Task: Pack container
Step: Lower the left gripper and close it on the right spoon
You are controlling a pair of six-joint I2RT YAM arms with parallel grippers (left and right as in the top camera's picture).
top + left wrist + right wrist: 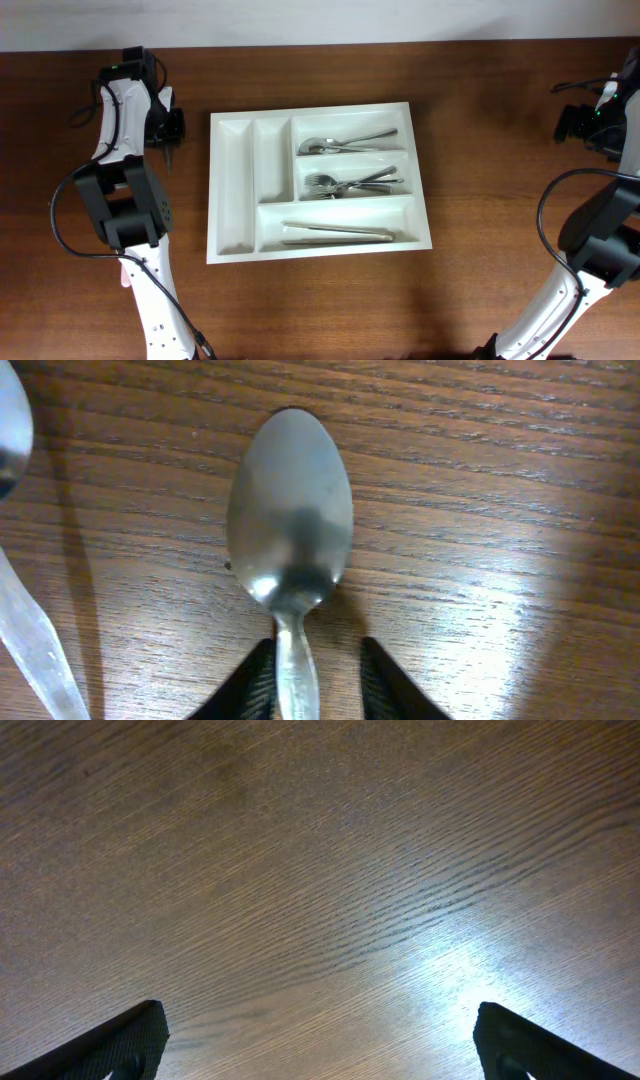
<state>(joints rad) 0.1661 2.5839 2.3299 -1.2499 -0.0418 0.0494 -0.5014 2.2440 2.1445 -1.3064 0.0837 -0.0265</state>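
Note:
The white container (232,200) lies mid-table. It holds spoons (345,143) in the top long compartment, forks (350,184) in the middle one and knives (335,233) in the bottom one; the two narrow upright compartments hold nothing. My left gripper (170,128) is left of the container. In the left wrist view its fingers (318,685) straddle the handle of a steel spoon (290,510) low over the wood; the left finger touches the handle and a gap shows on the right. My right gripper (575,122) is at the far right, open wide and empty (320,1040).
A second spoon (22,615) lies just left of the first one in the left wrist view. The wooden table (480,300) runs around the container on all sides. Both arm bases stand at the front corners.

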